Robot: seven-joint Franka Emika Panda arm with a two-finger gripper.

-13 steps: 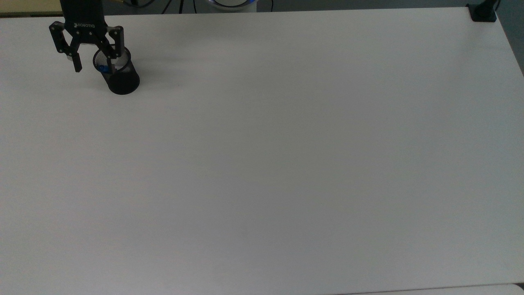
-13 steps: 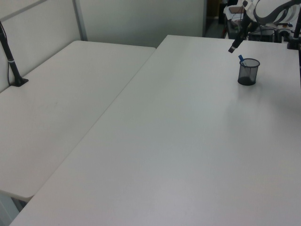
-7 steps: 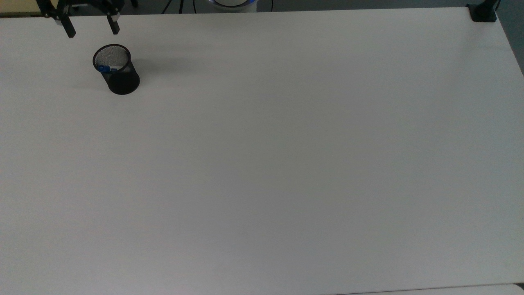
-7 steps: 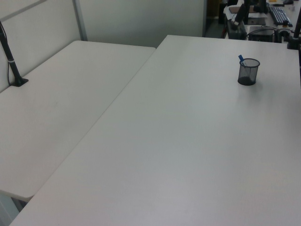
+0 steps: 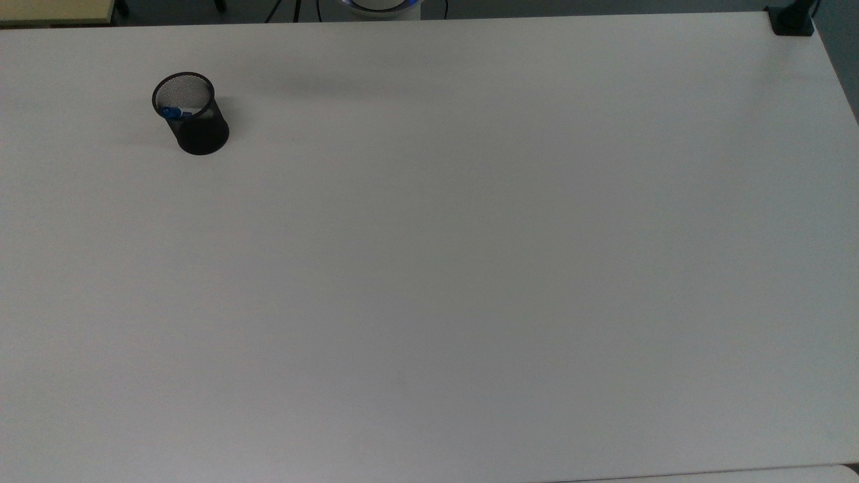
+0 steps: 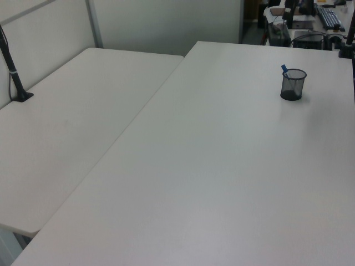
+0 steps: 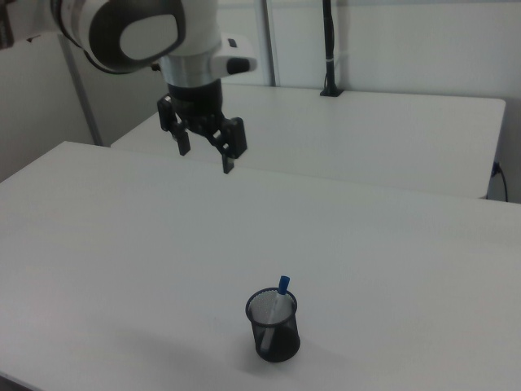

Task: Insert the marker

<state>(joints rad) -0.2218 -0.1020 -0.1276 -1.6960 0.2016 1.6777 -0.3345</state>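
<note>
Marker (image 7: 279, 300) sits inside the black mesh cup (image 7: 274, 326), leaning against the cup's rim, blue tip poking just above the rim. In the right view the cup stands upright in the lower middle of the frame, on the white worktop (image 7: 122, 244). In the top view the cup (image 5: 194, 121) is at the upper left of the frame, and the marker (image 5: 176, 113) shows through its open mouth, blue end toward the top view's left. In the left view the cup (image 6: 293, 86) is at the upper right of the frame, with the marker's blue tip (image 6: 284, 70) sticking up at the rim on the left view's left side.

Gripper (image 7: 205, 160) hangs in the upper left of the right view, well above the worktop and well apart from the cup. Jaws are spread wide, nothing between them. Fingers (image 7: 227, 163) point down. White arm body fills the frame's top left corner above it.

A second white table (image 6: 61, 122) adjoins the worktop on the left view's left. A black clamp post (image 6: 14, 72) stands at its far left edge.
</note>
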